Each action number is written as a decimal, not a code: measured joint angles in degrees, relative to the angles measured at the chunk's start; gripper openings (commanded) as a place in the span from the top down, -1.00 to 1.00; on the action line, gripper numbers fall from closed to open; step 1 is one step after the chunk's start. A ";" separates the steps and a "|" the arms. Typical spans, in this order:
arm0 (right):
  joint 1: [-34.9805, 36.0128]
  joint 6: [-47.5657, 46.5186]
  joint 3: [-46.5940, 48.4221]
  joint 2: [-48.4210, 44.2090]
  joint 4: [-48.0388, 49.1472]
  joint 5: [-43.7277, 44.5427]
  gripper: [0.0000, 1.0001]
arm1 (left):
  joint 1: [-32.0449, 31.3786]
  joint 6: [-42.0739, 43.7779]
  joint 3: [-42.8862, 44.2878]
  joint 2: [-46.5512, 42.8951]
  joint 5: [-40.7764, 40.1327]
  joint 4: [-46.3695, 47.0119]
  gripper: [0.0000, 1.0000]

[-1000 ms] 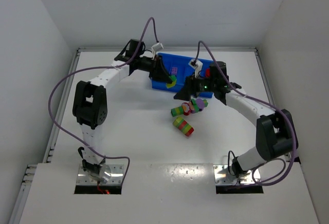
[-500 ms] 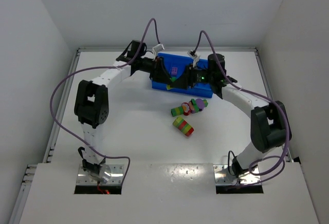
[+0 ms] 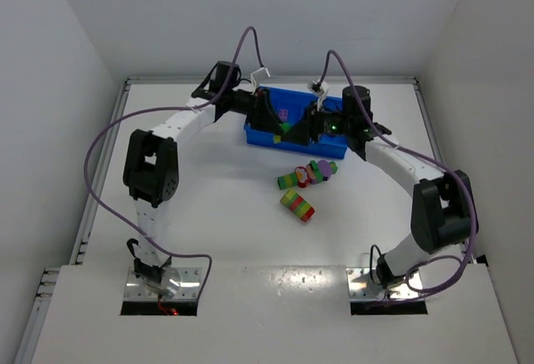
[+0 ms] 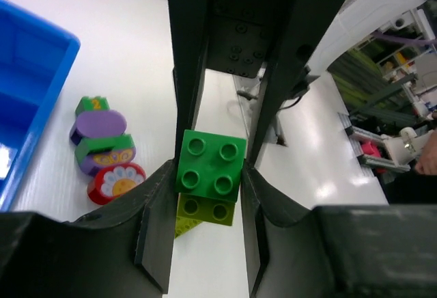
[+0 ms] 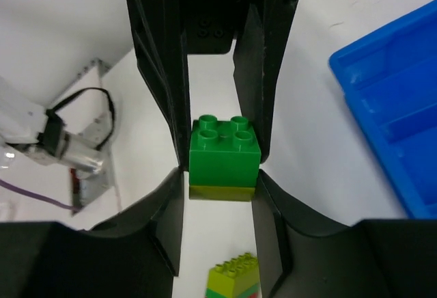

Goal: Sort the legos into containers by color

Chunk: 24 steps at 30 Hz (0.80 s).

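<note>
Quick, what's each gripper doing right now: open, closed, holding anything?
left gripper: closed on green brick, lime brick under it.
right gripper: closed on green brick, lime brick under it; it is the same stack.

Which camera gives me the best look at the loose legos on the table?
Top external: the loose legos all lie in plain sight before the blue tray. Left wrist catches only a few; right wrist shows just one stick's end.

L tool point(image 4: 208, 178) grips green brick point(image 4: 212, 167), lime one point(image 4: 203, 210) prob. attached.
</note>
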 measured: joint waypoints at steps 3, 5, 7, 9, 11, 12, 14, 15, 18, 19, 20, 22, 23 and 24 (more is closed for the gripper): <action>-0.07 -4.87 -1.51 -3.04 -2.64 1.40 0.89 | -0.33 -7.91 -0.20 -0.02 -0.57 8.70 0.95; 0.22 -7.21 -4.20 -5.73 -6.58 0.48 0.92 | 0.13 -13.66 -0.22 0.00 -4.66 17.22 0.95; 0.63 -9.09 -6.71 -7.98 -10.49 -0.11 0.92 | 0.90 -17.86 1.05 0.76 -7.23 23.04 0.95; 0.81 -10.99 -8.44 -9.57 -14.27 -0.13 0.92 | 1.20 -20.72 4.52 2.99 -9.53 26.93 0.95; 0.55 -12.37 -9.68 -11.10 -16.92 0.09 0.92 | 0.83 -22.80 7.93 5.75 -11.30 29.90 0.95; 0.24 -12.96 -10.27 -12.11 -18.25 0.35 0.92 | 0.31 -23.65 9.44 7.21 -12.39 31.08 0.95; -0.48 -14.05 -10.88 -14.23 -21.14 1.27 0.92 | -1.18 -24.09 11.47 9.62 -14.64 31.65 0.95; -1.03 -14.58 -10.95 -15.37 -22.40 1.77 0.92 | -2.14 -23.58 12.94 11.10 -16.20 30.95 0.95; -2.49 -15.45 -10.95 -18.43 -25.03 4.35 0.92 | -5.27 -21.46 17.70 15.76 -20.26 27.61 0.93; -3.15 -15.52 -10.95 -19.39 -25.88 5.46 0.92 | -6.58 -20.74 19.23 17.57 -22.38 26.34 0.91; -3.85 -15.50 -10.93 -20.02 -26.51 6.40 0.92 | -7.56 -20.24 19.93 18.75 -24.00 25.44 0.88; -5.46 -15.50 -10.84 -20.98 -27.63 8.76 0.92 | -9.18 -18.93 21.05 20.96 -27.36 23.76 0.88; -6.32 -15.47 -10.62 -21.20 -28.48 10.34 0.92 | -9.92 -18.32 21.40 22.01 -29.05 22.80 0.86; -7.10 -15.47 -10.14 -21.20 -28.74 10.97 0.92 | -10.56 -17.66 21.70 22.93 -30.45 21.92 0.86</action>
